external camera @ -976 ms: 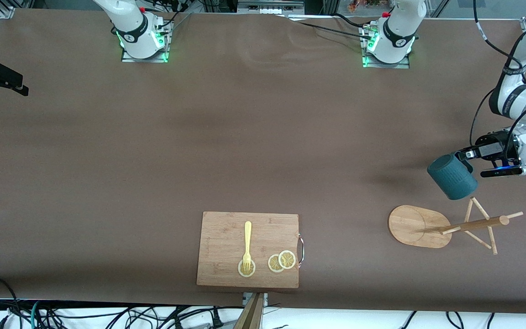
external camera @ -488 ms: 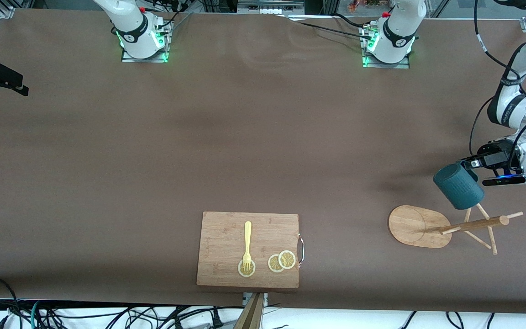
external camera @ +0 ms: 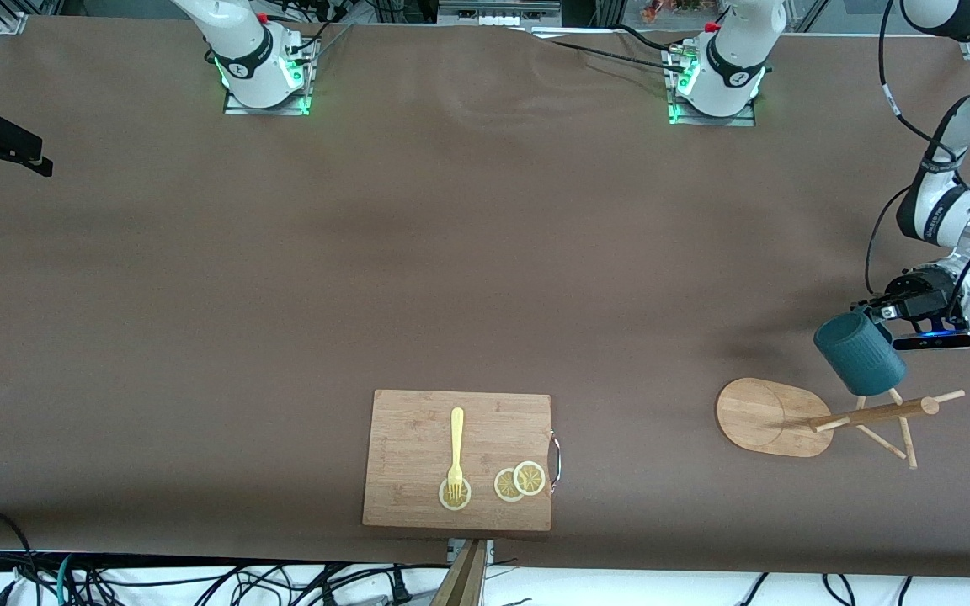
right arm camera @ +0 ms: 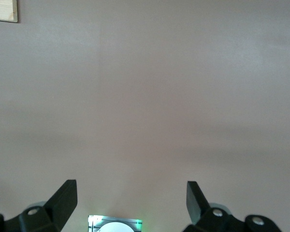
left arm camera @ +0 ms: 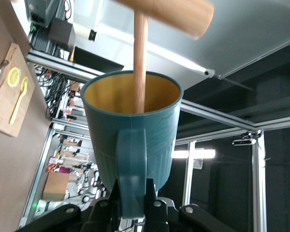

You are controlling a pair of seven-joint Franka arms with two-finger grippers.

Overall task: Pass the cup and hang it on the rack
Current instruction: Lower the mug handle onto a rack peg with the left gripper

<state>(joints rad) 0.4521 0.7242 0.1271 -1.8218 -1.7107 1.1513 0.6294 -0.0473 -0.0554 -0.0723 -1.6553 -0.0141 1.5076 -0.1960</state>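
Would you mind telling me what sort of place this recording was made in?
Most likely a robotics lab: two white arm bases bolted to a brown-covered table, loose cables along its edge, and kitchen props such as a bamboo cutting board and light bamboo mug tree.

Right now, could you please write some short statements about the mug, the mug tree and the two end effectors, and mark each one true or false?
1. The left end effector is shut on the handle of the dark teal ribbed cup. True.
2. The cup stands upright on the rectangular wooden cutting board. False: it is held in the air over the light bamboo mug rack.
3. In the left wrist view, a thin peg of the rack passes into the cup's yellowish opening. True.
4. The right end effector grips a yellow fork. False: it is open and empty above bare table; the fork lies on the cutting board.
5. Three lemon slices lie on the rack's oval base. False: they lie on the cutting board.
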